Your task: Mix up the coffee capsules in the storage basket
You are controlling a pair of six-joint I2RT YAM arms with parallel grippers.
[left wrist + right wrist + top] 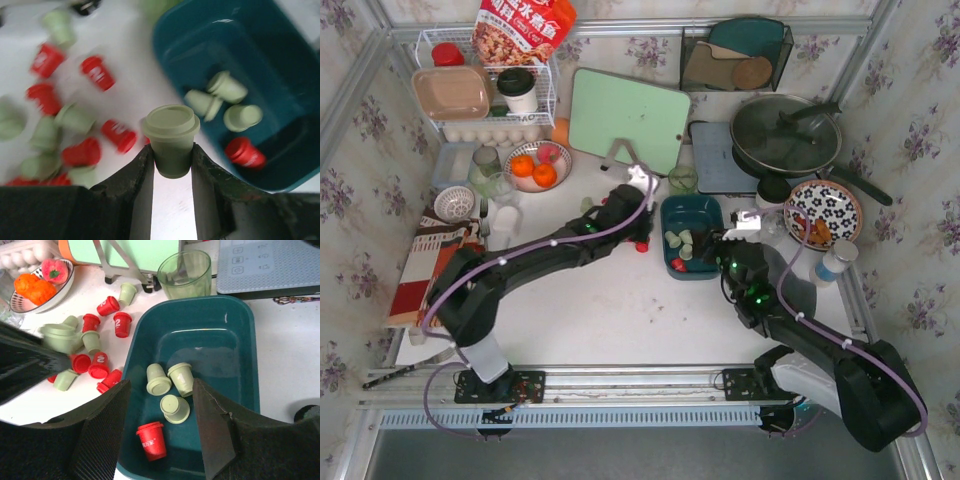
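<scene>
Coffee capsules (100,362), loose lot: red and pale green mixed, lying on the white table (620,320) just left of the storage basket (200,322). Most lie on their sides, a few stand upright. The top view shows little of this heap because the left arm covers it.

Left gripper (172,157): fingers clamped on one pale green capsule (171,132), pressing its tapered body from both sides, wide rim toward the wrist camera. The held capsule sits between the heap and the basket's left wall. It seems lifted clear of the table, but the wrist view is blurred and height is hard to judge. The right wrist view shows the same capsule at the left edge of the heap.

Storage basket: dark teal, on the table between the two arms, long axis running away from the bases. Contents: three pale green capsules (175,408) clustered near the middle, close together, and one red capsule (151,440) a little apart toward the near end.

Green glass cup (185,274): upright on the table, just beyond the basket's far rim.

Right gripper (161,387): fingers apart, nothing gripped, hovering over the basket, about midway along its length. Both fingers are above the inside of the basket
</scene>
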